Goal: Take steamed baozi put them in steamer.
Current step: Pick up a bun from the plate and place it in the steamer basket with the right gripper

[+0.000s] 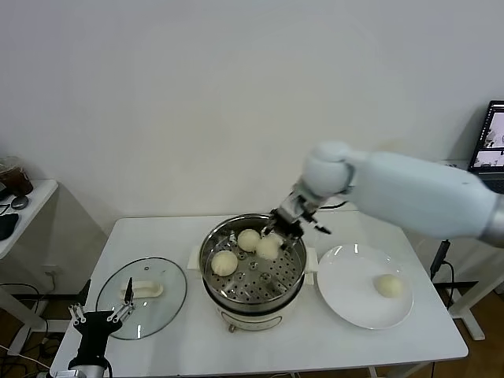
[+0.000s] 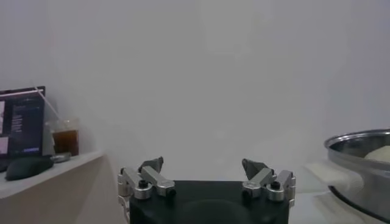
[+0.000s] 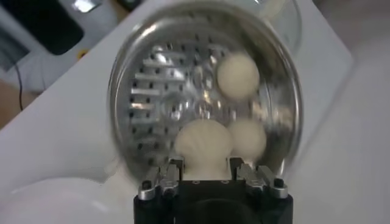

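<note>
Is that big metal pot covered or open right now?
Open. The steamer has no lid on; three baozi show on its tray, and the glass lid lies on the table beside it.

In the left wrist view, only an edge of the steamer [image 2: 359,152] shows, and one baozi [image 2: 379,154] just peeks over its rim. In the right wrist view, the right gripper [image 3: 206,173] hides the lower part of the nearest baozi [image 3: 204,141]. In the head view, a laptop [image 1: 491,143] is cut off by the picture's edge.
</note>
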